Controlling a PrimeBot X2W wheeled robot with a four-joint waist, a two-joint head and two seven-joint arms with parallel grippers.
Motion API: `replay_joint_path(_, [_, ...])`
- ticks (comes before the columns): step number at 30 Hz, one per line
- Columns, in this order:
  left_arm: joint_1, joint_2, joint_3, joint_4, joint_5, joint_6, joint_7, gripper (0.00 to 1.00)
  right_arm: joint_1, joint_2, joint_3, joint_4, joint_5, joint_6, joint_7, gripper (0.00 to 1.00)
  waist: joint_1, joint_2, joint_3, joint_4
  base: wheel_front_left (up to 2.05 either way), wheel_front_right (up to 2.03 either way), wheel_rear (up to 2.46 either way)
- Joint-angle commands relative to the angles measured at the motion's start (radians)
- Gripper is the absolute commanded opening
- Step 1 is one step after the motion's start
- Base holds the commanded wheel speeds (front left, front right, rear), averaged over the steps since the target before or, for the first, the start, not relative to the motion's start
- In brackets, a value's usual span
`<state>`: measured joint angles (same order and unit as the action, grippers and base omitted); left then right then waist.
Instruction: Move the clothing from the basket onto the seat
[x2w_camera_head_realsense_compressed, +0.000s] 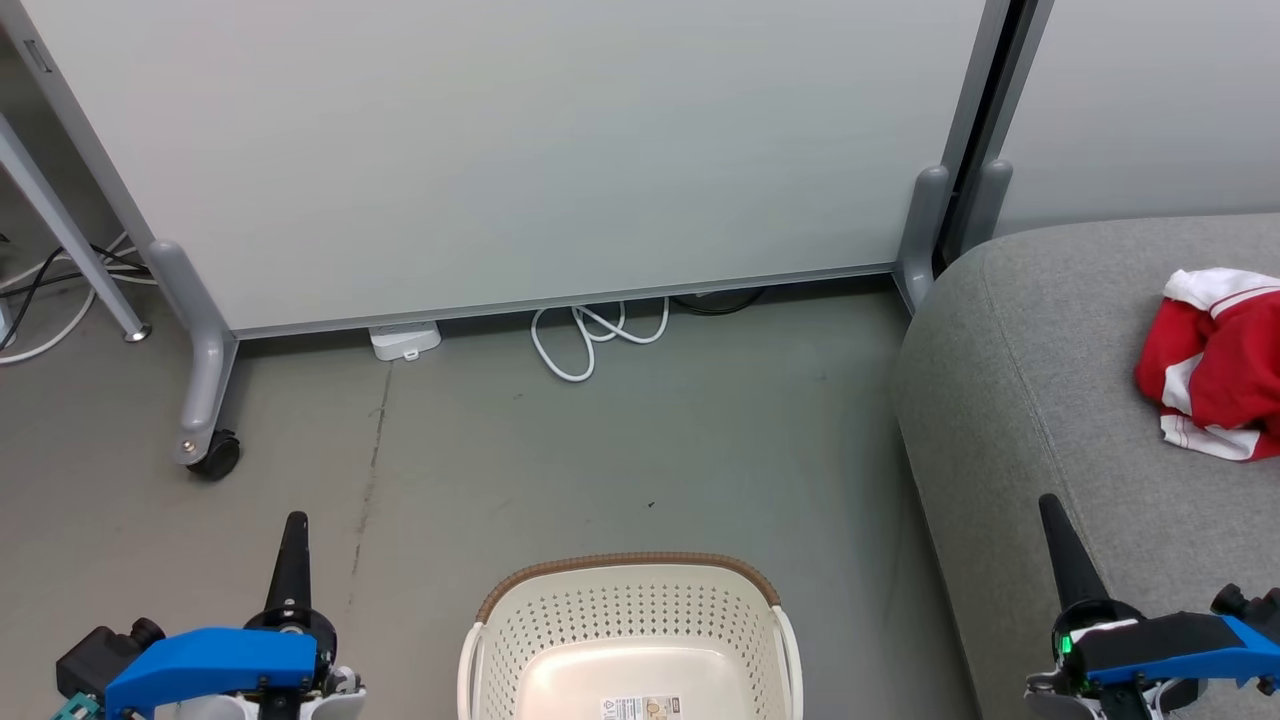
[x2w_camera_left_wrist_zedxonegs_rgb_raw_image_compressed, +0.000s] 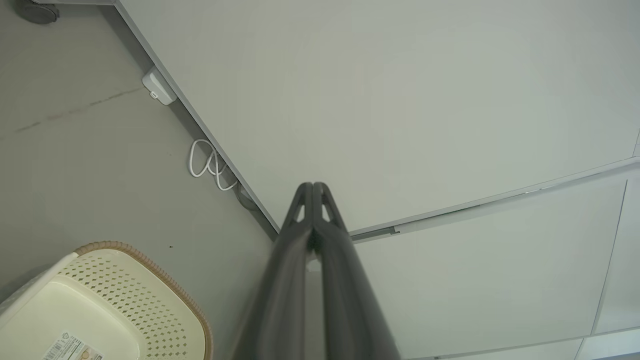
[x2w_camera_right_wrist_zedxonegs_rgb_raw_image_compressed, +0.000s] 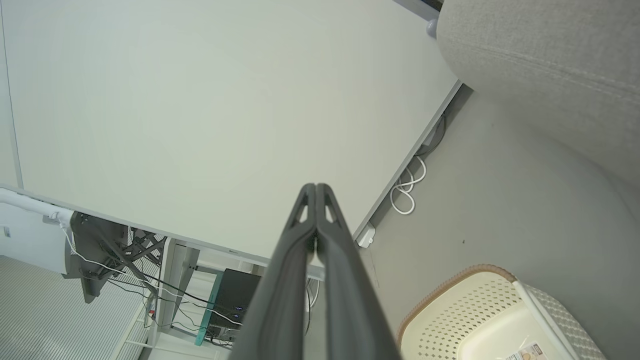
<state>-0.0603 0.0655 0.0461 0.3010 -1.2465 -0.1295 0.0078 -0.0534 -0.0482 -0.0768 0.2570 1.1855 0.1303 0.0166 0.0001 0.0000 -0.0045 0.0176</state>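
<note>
Tool status, left: the left tool (x2w_camera_head_realsense_compressed: 295, 535) stands at the lower left of the head view, clenched, its two dark fingers pressed together with nothing between them. The left wrist view shows the tips meeting in the air, against a pale partition panel (x2w_camera_left_wrist_zedxonegs_rgb_raw_image_compressed: 400, 100).

Tool status, right: the right tool (x2w_camera_head_realsense_compressed: 1060, 540) stands at the lower right of the head view, likewise clenched and empty, its fingers lying over the front edge of the seat (x2w_camera_head_realsense_compressed: 1040, 380).

Between the two tools, at the bottom centre of the frame, the basket (x2w_camera_head_realsense_compressed: 630, 562) rests on the grey floor (x2w_camera_head_realsense_compressed: 620, 440). Its brown rim faces the panel, and a printed label (x2w_camera_head_realsense_compressed: 645, 708) lies on its bare cream bottom.

The clothing (x2w_camera_head_realsense_compressed: 1215, 365), a crumpled red-and-white heap, lies on the seat at the right edge of the frame, well apart from the basket and above the right tool.

A looped white cable (x2w_camera_head_realsense_compressed: 590, 340) lies on the floor at the foot of the panel.
</note>
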Motion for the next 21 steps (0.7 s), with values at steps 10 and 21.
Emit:
replay_joint_path(10, [-0.031, -0.001, 0.021, -0.023, -0.093, -0.001, 0.03, 0.0, -0.031, -0.003, -0.012, -0.012, 0.11, 0.001, 0.026, 0.0, -0.0001, 0.0, 0.001, -0.003, 0.0, 0.0, 0.0])
replay_joint_path(21, [-0.037, -0.005, 0.035, -0.034, -0.174, -0.002, 0.053, 0.0, -0.04, -0.003, -0.02, -0.013, 0.206, 0.001, 0.047, 0.0, -0.0001, 0.0, 0.003, -0.007, 0.0, 0.0, 0.0])
